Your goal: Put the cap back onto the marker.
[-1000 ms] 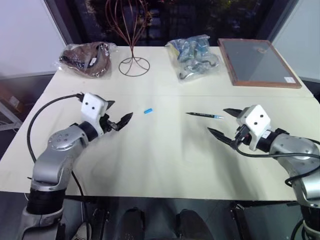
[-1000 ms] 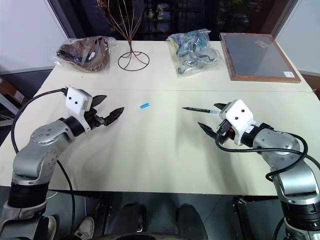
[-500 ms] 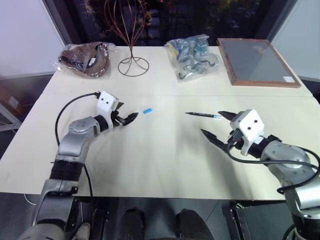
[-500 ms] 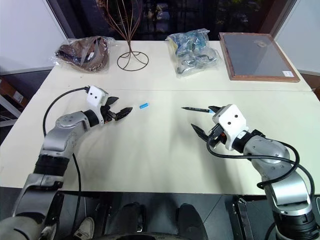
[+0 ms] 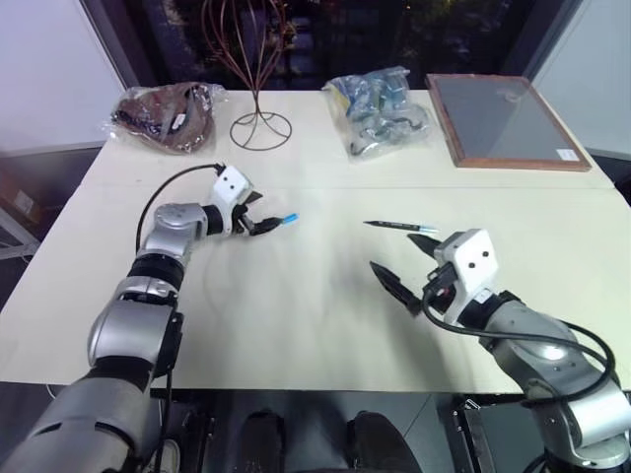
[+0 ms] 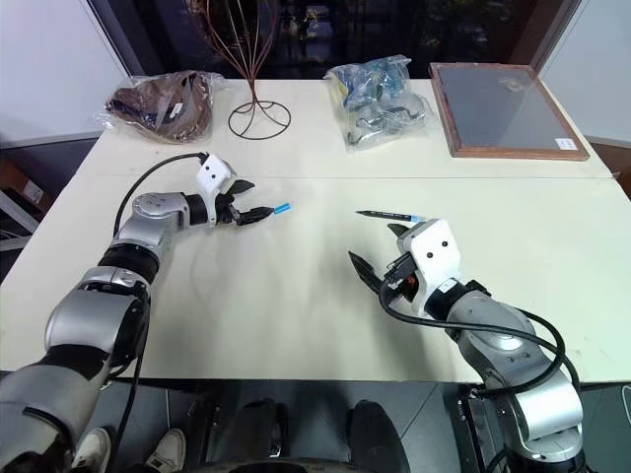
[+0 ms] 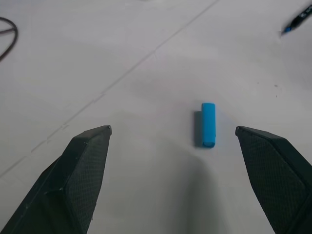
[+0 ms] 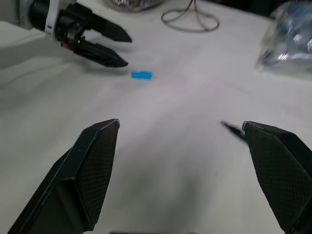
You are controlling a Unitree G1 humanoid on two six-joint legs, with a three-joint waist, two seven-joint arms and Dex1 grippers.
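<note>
My left claw (image 5: 271,224) wide, just short of cap (image 5: 291,219); right claw (image 5: 406,266) wide near marker (image 5: 401,227); bare counter (image 5: 296,305) between, bags far back.

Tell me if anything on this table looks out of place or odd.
Only that the slim dark marker lies uncapped on the cream table, while its small bright blue plastic cap rests apart from it, just ahead of the left gripper and its open jaws. Nothing looks spilled or damaged.
</note>
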